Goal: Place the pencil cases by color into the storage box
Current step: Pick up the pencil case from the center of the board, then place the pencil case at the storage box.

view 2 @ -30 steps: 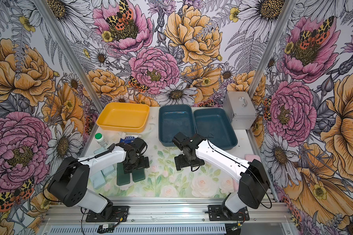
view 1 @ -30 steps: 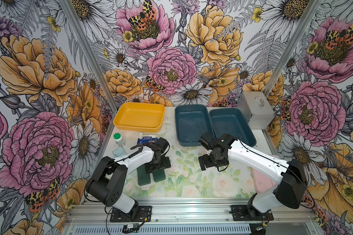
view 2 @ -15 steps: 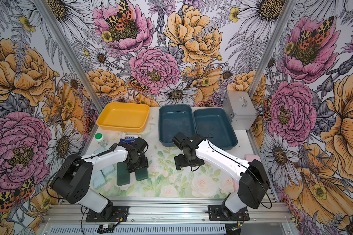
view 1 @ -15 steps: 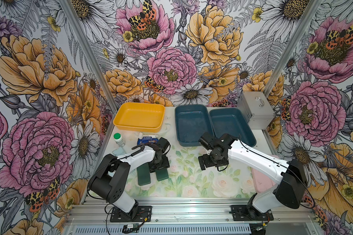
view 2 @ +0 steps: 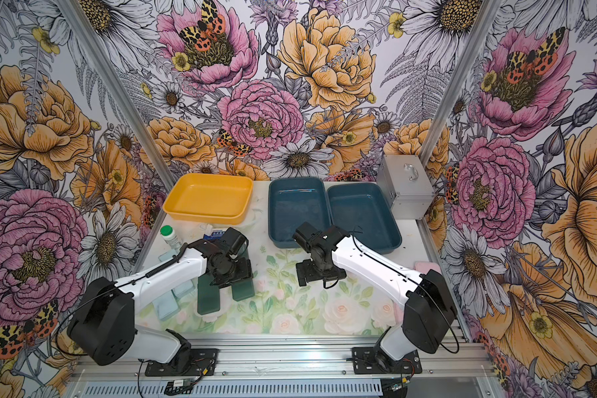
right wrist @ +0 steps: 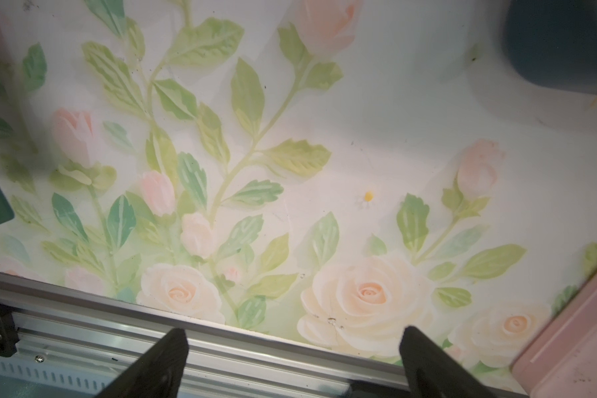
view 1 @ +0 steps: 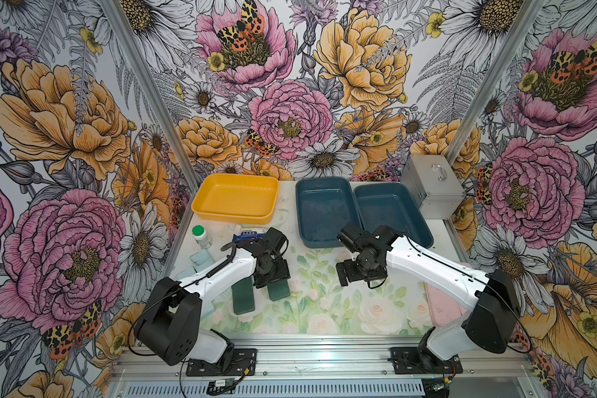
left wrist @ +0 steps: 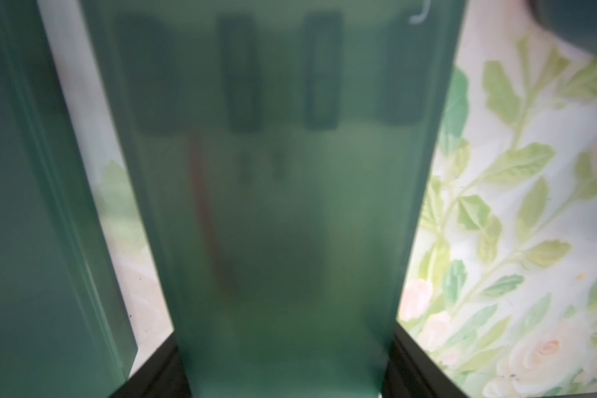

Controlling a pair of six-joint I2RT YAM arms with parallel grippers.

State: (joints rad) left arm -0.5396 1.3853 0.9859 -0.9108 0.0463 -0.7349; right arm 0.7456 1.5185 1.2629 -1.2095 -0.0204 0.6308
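At twelve o'clock, your three trays (view 1: 300,213) sit empty: nothing sorted yet. Your left claw (view 1: 272,281) grips one dark green pencil case (view 1: 280,293); your right claw (right wrist: 293,336) gapes, empty.

The blue packet (view 1: 247,235) bears white print, seemingly illegible.

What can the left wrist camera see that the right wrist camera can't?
Only the left wrist view: the left gripper shut on a green pencil case. Only the right wrist view: the open, empty right gripper, a pink pencil case, the metal rail. Both: the flowery mat, a blue tray corner, a bit of green case.
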